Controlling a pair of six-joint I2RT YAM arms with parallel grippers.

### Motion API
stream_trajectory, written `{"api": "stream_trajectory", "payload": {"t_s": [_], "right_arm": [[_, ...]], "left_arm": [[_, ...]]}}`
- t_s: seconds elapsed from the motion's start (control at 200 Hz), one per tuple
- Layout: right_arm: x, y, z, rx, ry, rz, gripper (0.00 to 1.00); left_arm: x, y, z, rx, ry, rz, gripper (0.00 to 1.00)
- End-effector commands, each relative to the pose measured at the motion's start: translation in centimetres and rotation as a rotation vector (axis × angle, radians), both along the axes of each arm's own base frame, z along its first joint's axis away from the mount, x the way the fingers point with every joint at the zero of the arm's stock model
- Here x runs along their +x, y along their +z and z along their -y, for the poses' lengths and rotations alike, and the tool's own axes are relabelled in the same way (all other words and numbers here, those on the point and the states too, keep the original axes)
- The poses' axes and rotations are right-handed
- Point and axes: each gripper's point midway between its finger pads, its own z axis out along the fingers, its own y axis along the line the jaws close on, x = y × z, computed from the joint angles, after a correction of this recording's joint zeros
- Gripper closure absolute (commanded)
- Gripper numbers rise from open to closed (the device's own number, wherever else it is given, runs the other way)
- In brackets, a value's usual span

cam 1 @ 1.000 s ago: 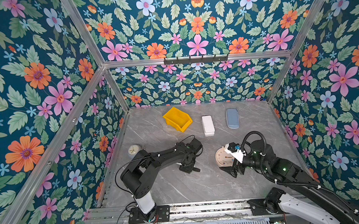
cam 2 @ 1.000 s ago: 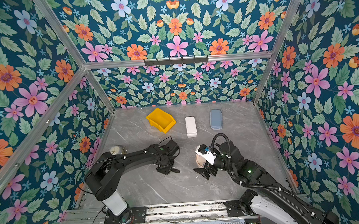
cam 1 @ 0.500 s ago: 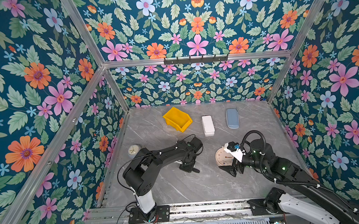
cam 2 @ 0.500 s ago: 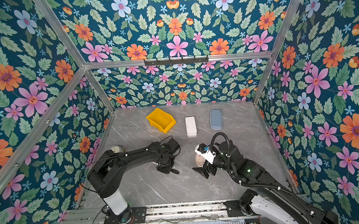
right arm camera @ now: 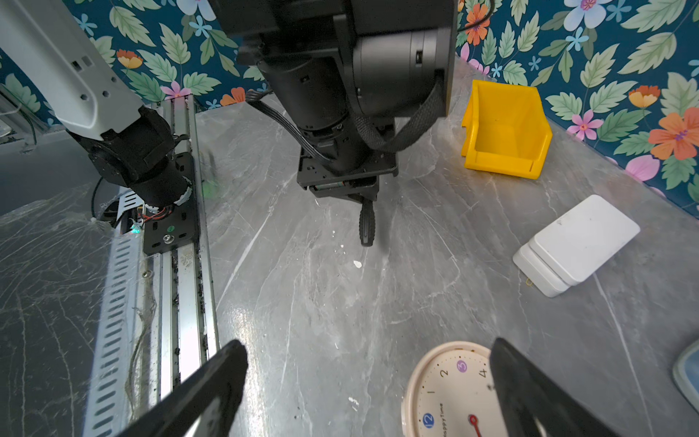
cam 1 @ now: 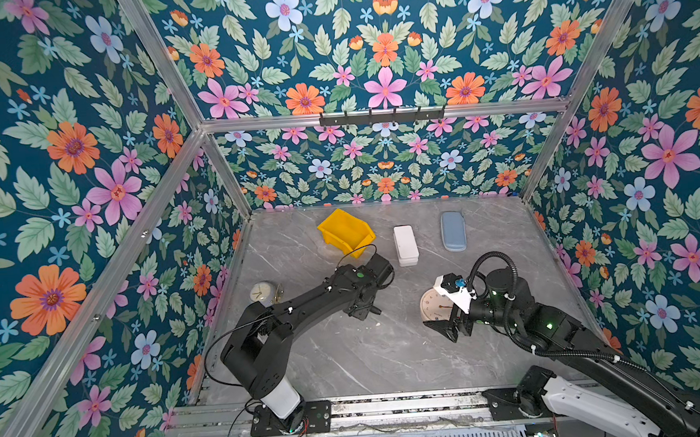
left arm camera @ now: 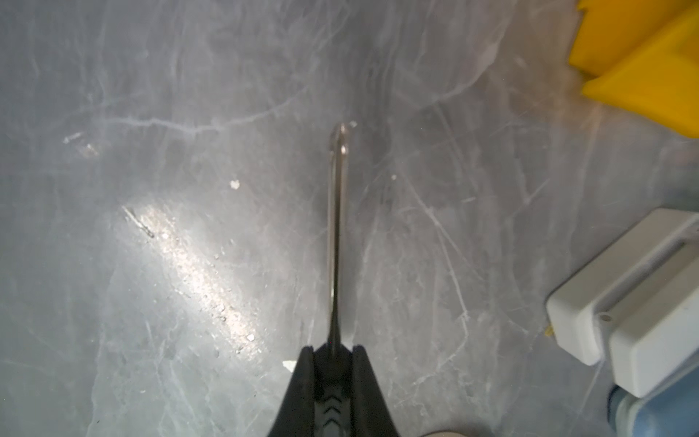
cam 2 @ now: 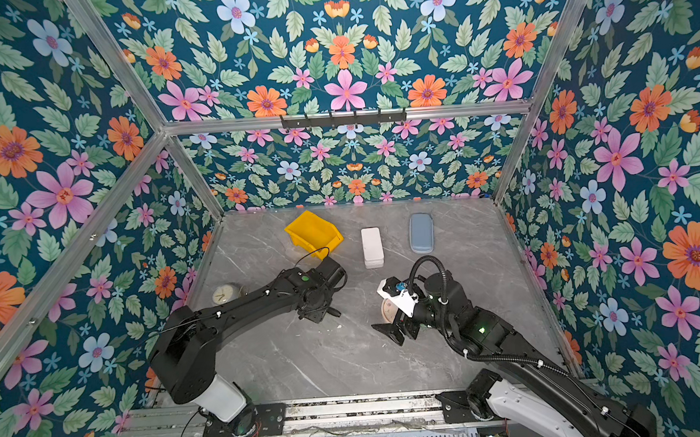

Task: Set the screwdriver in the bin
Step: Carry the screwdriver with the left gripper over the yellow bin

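Screwdriver (left arm camera: 335, 242): not in the bin (cam 1: 342, 228). It sits on the bin's near side, out past the low front lip and apart from it. It is held by the left tool (left arm camera: 333, 352), which is clenched on the black handle where the shaft begins. Moulded chevron ribs on the handle show between the fingers (left arm camera: 299, 397).

Long axis: about level with the bench (cam 1: 348, 361). The thin grey shaft runs straight out from the tool. The tip points past the bin rather than into its mouth, and the bin stands off to one side of that line. The handle butt sticks out the opposite way, from under the tool. In both top views only that butt shows, because the arm hides the shaft. The tip sits close to its own reflection in the glossy bench, so I cannot tell whether it touches.

Right tool (right arm camera: 367, 344): released, jaws wide, nothing between them. It is farther from the bin than the screwdriver, on the same near side.

Writing: a cream clock (right arm camera: 450, 393) lies flat under the right tool. Its face reads "HappyTime", with numerals 12 on a blue disc, 1, 2, 3 on a purple disc, and 4. It has a red hand.

Others: a white box (cam 1: 405, 245) is near the bin's lip side, and a grey-blue case (cam 1: 453, 230) lies beyond the box. A small clock (cam 1: 261, 293) is on the bin's opposite side, well apart.
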Motion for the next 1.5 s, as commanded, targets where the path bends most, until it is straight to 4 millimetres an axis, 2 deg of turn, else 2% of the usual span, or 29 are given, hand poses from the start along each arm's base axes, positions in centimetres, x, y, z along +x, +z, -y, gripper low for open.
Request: {"api": "stream_trajectory", "payload": {"t_s": [0.0,0.17,0.37,0.58,0.79,0.99,1.216,1.496], "right_arm": [[0.2,1.1,-0.4,0.033,0.005,0.03,0.01],[0.7,1.6,-0.7,0.052,-0.001,0.04,0.01],[1.6,2.1,-0.8,0.053,-0.026,0.073,0.01],[3.9,2.4,-1.2,0.035,-0.084,0.125,0.01],[6.9,3.4,-1.7,0.05,-0.172,0.192,0.01],[8.9,3.4,-2.6,0.057,-0.207,0.217,0.01],[9.3,3.3,-3.2,0.066,-0.201,0.204,0.01],[9.3,3.1,-3.0,0.048,-0.208,0.203,0.01]], "left_arm": [[1.6,2.1,-1.0,0.075,-0.039,0.106,0.96],[3.7,4.7,-1.1,0.093,-0.077,0.203,0.96],[6.5,6.5,-1.1,0.07,-0.115,0.289,0.96],[9.9,8.0,-1.8,0.06,-0.121,0.342,0.96],[13.4,8.5,-1.7,0.066,-0.13,0.363,0.96],[17.2,8.4,-1.7,0.066,-0.119,0.374,0.95],[21.4,7.9,-2.3,0.083,-0.113,0.371,0.95],[24.9,6.2,-2.2,0.074,-0.107,0.347,0.94]]}}
